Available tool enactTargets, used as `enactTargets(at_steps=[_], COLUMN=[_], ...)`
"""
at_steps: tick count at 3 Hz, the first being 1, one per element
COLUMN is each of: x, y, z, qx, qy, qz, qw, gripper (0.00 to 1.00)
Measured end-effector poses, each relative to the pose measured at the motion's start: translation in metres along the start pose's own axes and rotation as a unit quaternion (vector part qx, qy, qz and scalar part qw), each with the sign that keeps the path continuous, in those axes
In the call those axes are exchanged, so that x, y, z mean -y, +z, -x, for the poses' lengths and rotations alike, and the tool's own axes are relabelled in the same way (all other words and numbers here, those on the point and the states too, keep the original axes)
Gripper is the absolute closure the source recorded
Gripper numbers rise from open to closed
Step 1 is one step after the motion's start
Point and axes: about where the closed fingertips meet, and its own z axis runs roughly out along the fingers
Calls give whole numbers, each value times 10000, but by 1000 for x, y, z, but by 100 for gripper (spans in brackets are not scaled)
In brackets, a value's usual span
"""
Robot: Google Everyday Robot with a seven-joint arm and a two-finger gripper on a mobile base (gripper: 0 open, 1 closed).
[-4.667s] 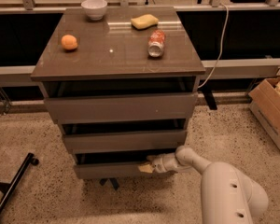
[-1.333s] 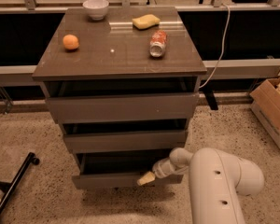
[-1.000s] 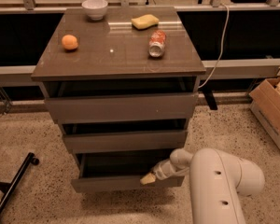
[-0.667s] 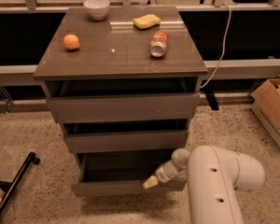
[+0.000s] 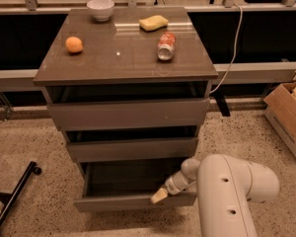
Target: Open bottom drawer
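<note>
The bottom drawer (image 5: 128, 201) of the grey-brown cabinet stands pulled out toward me, its shallow dark box showing behind the flat front. My gripper (image 5: 159, 195) reaches from the white arm (image 5: 227, 191) at the lower right and rests at the top edge of that drawer's front, right of its middle. The middle drawer (image 5: 133, 148) and the top drawer (image 5: 128, 113) stand further in than the bottom one, each with a dark gap above its front.
On the cabinet top (image 5: 103, 63) lie an orange (image 5: 74, 44), a white bowl (image 5: 100, 9), a yellow sponge (image 5: 153, 22) and a soda can (image 5: 166, 45) on its side. A cardboard box (image 5: 286, 117) stands at the right, a black bar (image 5: 15, 196) at the lower left.
The bottom drawer has slid further out toward me, and my gripper has moved down and forward with its front edge.
</note>
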Motion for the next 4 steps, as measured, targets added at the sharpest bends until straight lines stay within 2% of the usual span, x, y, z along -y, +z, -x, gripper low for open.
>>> enactTargets(at_steps=[1,2,3,4], x=[-7,-7,-9,-15], y=[-6,-6,-3,-16], z=[-13,-13,-14,-27], qx=[-54,-54,-381,-807], qy=[172,172,33,-47], qz=[50,50,64,21], qw=[9998,9998,9992,9967], gripper=[81,58,34,11])
